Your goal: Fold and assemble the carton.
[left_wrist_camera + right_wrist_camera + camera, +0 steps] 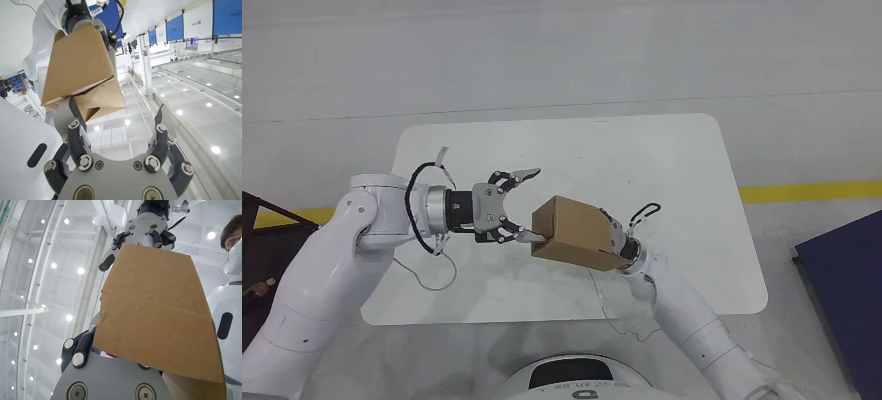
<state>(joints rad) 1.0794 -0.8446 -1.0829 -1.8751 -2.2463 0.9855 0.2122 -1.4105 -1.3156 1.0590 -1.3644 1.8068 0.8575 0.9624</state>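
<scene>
- The carton (574, 232) was a brown cardboard box, formed into a block and lying lengthwise between the two grippers over the middle of the table (682, 160), somewhat nearer the robot's edge.
- In the left wrist view, its end facing the left arm had flaps folded in but not flush: dark gaps showed between them, and one flap corner stood out from the face.
- In the right wrist view, one broad side was plain with a crease line across it and a small dent near one edge.
- The right gripper (619, 243) was at the carton's opposite end and gripped it. The left wrist view showed one of its fingers (109, 42) lying flat along the carton's side wall; the other finger was hidden behind the cardboard.
- The left gripper (532, 205) was spread wide at the flapped end. One of its fingers (75, 110) touched the loose flaps near the carton's corner, while the other stood free, well apart from the cardboard.
- A black cable loop (647, 212) stuck out beside the right wrist.
- Beyond the table, a yellow floor line (812, 190) ran across the grey floor, and a dark blue panel (842, 275) lay at the frame's edge.
</scene>
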